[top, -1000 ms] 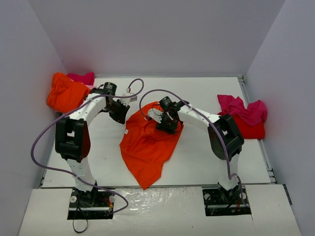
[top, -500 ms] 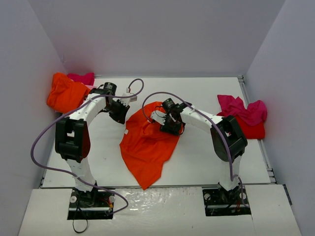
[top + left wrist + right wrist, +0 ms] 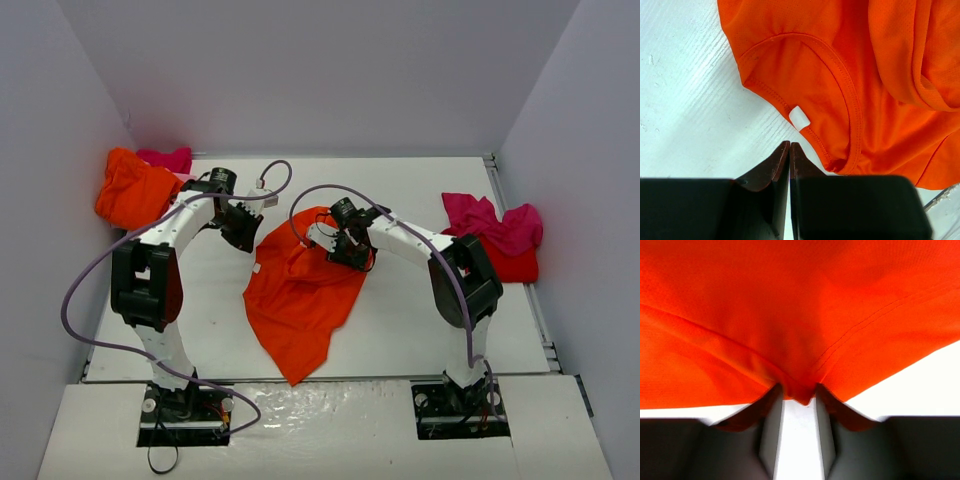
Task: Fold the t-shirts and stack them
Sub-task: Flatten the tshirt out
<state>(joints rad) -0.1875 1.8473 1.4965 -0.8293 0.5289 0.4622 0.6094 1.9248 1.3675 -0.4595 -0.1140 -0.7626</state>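
A bright orange t-shirt (image 3: 300,300) lies crumpled in the middle of the white table (image 3: 420,330). My right gripper (image 3: 347,252) presses down on its upper right part. In the right wrist view its jaws (image 3: 799,392) pinch a fold of the orange cloth (image 3: 790,305), which tents away from the tips. My left gripper (image 3: 243,232) rests at the shirt's upper left edge. In the left wrist view it (image 3: 790,145) is shut with nothing in it, just short of the collar (image 3: 840,75) and its white label (image 3: 800,118).
Another orange shirt (image 3: 130,185) is heaped in the back left corner with a magenta one (image 3: 165,158) behind it. At the right edge a magenta shirt (image 3: 495,222) lies on a red one (image 3: 505,262). Grey walls enclose the table on three sides.
My right gripper's jaws have narrowed onto a fold of the orange shirt, and that wrist has shifted slightly right. The left arm has not moved.
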